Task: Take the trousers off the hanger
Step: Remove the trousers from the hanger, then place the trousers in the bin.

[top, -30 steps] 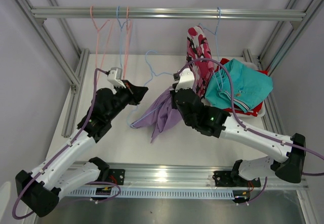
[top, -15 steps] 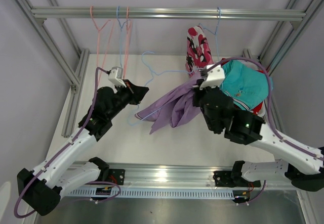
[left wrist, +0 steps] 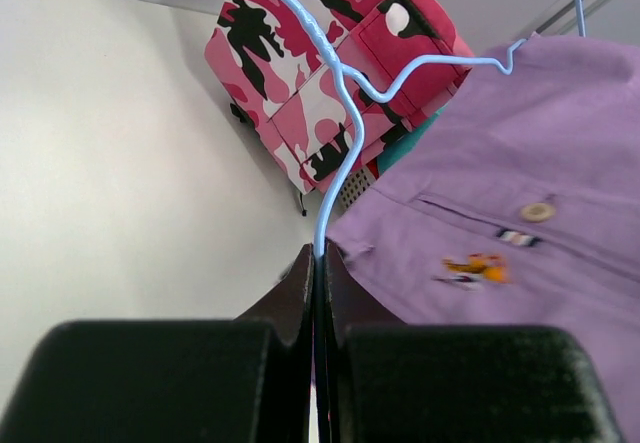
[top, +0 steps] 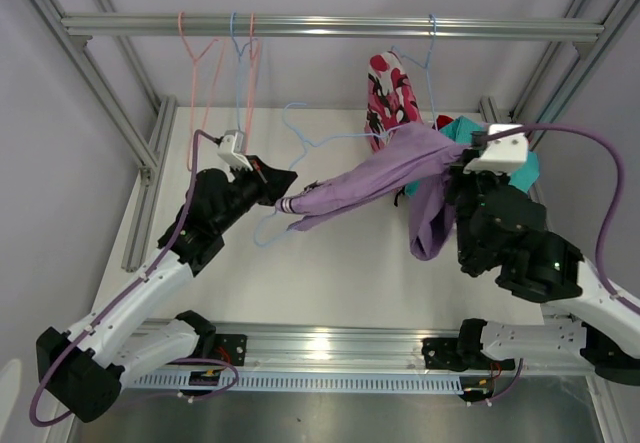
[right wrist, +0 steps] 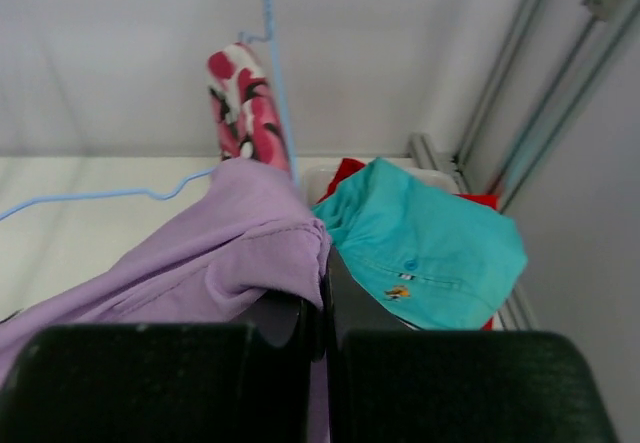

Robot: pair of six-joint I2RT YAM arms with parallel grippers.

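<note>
Your left gripper (left wrist: pixel 318 255) is clenched on the thin light-blue wire hanger (left wrist: pixel 349 123); your right gripper (right wrist: pixel 322 268) grasps the soft lilac cloth trousers (top: pixel 372 177), stretched between them

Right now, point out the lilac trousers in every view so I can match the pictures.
Top external: lilac trousers stretched across the centre, rising to the right.
Left wrist: they fill the right half.
Right wrist: lower left to centre.
Shared landmark: the pink camouflage trousers, hanging behind them in every view.
</note>
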